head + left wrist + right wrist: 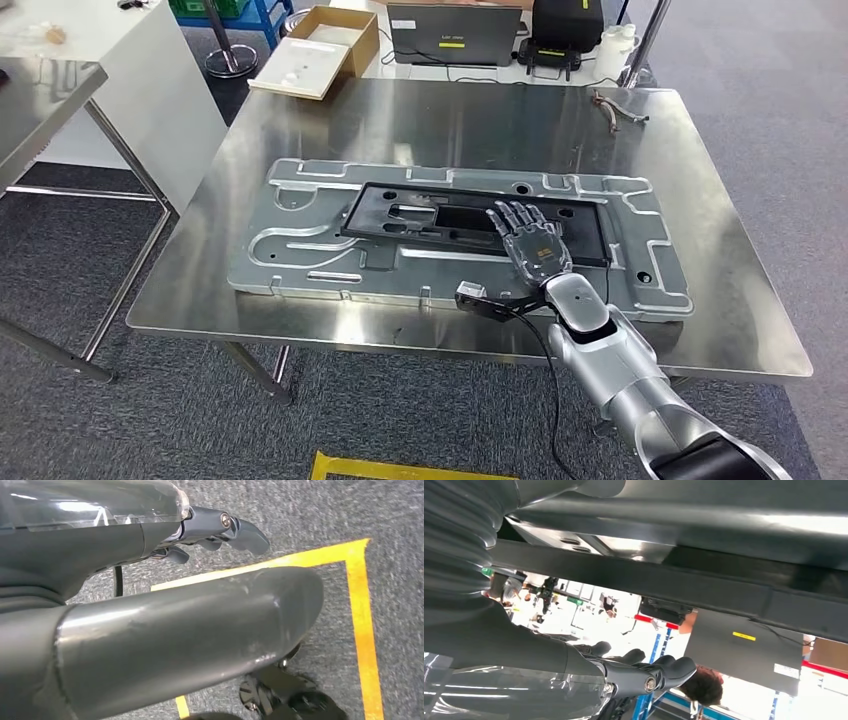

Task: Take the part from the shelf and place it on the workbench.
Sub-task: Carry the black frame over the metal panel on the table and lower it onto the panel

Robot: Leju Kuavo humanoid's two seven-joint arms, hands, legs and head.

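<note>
On the steel workbench (450,120) lies a long silver metal plate (300,250), and a flat black part (420,222) with cut-outs lies on top of it. My right hand (535,245) is over the black part's right end, palm down with its fingers spread flat and nothing held; whether it touches the part is unclear. The right wrist view has those fingers (649,680) stretched out beside the dark edge of the part (674,585). My left hand (220,532) hangs beside my body above the carpet, fingers loosely apart and holding nothing.
An open cardboard box (320,50), a laptop (455,30) and a black device (565,30) sit beyond the bench's far edge. A small curved tool (610,108) lies at the bench's far right. A white cabinet (120,80) stands at left. Yellow floor tape (360,620) marks the carpet.
</note>
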